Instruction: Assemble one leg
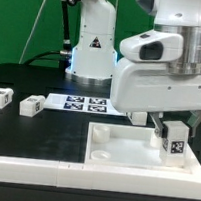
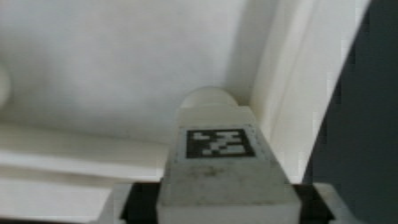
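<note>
My gripper (image 1: 172, 126) is shut on a white leg (image 1: 173, 140) with a black-and-white tag and holds it upright over the corner of the large white tray-like piece (image 1: 123, 149) at the exterior view's right. In the wrist view the leg (image 2: 221, 150) fills the middle between the dark fingers (image 2: 146, 200), its tip next to the tray's raised rim (image 2: 285, 70). Whether the leg touches the tray I cannot tell. Two more legs (image 1: 0, 98) (image 1: 31, 105) lie on the black table at the exterior view's left.
The marker board (image 1: 85, 103) lies behind the tray near the arm's white base (image 1: 92, 47). A white bar (image 1: 26, 171) runs along the table's front edge. A round corner socket (image 1: 102, 135) shows in the tray.
</note>
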Robot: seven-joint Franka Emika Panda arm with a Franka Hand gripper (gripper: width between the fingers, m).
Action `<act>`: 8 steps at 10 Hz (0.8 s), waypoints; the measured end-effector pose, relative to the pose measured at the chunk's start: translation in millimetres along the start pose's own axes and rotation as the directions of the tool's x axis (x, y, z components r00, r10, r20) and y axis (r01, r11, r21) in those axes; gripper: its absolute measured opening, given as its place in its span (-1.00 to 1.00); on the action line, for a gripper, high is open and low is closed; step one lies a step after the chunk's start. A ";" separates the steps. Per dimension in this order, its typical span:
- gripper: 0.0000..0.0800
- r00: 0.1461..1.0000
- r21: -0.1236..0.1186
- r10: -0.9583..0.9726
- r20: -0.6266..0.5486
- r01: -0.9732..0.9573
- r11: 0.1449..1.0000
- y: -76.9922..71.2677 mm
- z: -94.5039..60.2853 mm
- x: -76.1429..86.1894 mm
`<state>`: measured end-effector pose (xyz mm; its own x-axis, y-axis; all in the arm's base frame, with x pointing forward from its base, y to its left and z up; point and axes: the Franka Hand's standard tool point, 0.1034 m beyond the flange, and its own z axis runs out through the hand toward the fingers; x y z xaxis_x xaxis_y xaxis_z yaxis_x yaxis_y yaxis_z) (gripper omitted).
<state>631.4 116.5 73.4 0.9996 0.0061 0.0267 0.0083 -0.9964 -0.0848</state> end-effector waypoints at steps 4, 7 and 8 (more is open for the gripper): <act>-0.27 0.823 0.001 0.568 -0.002 -0.568 0.823 -2.7 0.3 -0.4; -0.27 0.545 -0.002 0.838 -0.008 -0.838 0.545 -4.6 0.7 -1.2; -0.27 0.467 0.002 0.884 -0.003 -0.884 0.467 -4.1 0.6 -1.0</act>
<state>630.4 120.7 73.1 0.4743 -0.8784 -0.0593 -0.8799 -0.4707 -0.0648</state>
